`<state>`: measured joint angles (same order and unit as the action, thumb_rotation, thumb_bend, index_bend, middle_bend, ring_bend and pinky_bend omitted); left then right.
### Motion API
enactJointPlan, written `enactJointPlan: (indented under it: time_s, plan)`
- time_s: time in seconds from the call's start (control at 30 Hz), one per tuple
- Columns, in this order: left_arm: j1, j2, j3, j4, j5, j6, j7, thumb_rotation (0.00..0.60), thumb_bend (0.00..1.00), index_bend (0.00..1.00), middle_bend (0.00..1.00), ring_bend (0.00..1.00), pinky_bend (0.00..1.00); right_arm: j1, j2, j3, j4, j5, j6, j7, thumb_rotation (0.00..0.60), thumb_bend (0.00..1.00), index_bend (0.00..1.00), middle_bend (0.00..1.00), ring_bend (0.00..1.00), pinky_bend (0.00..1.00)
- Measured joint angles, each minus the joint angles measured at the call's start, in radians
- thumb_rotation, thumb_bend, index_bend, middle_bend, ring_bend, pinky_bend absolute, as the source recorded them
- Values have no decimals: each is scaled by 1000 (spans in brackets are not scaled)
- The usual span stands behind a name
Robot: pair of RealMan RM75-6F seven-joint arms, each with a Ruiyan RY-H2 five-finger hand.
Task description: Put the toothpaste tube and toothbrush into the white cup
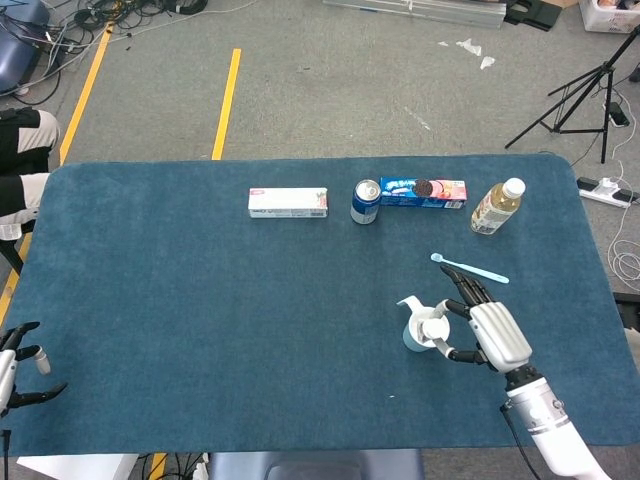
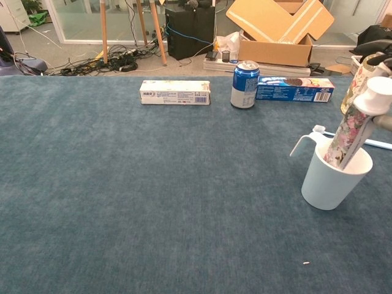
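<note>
The white cup [image 1: 415, 334] [image 2: 334, 176] stands on the right part of the blue table. A floral toothpaste tube [image 2: 347, 135] leans in it, tail end down inside the cup and white cap [image 1: 433, 327] up. My right hand [image 1: 488, 334] is just right of the cup and grips the tube near its cap; in the chest view only part of it shows at the right edge. The light-blue toothbrush [image 1: 470, 267] [image 2: 358, 141] lies flat on the table behind the cup. My left hand [image 1: 18, 366] hovers at the near left corner, fingers apart, holding nothing.
Along the back stand a toothpaste box [image 1: 288, 202] [image 2: 174, 92], a blue soda can [image 1: 366, 201] [image 2: 245, 84], a cookie box [image 1: 423, 191] [image 2: 294, 89] and a drink bottle [image 1: 497, 207]. The table's right edge [image 1: 600, 270] runs well to the right of the cup.
</note>
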<state>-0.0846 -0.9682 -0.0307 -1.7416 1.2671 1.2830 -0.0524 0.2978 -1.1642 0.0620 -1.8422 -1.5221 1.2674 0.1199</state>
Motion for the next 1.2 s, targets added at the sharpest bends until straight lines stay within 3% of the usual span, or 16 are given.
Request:
enactJointPlan:
  time_s: [0.83, 1.2]
  plan:
    - [1, 1, 1, -1, 3, 1, -1, 600, 0, 624, 153, 117, 176, 55, -142, 24, 135, 118, -98, -59, 600, 260, 646, 24, 0, 83]
    - [0, 2, 1, -1, 3, -1, -4, 600, 0, 624, 153, 118, 177, 67, -162, 19, 156, 130, -120, -72, 600, 243, 517, 17, 0, 83]
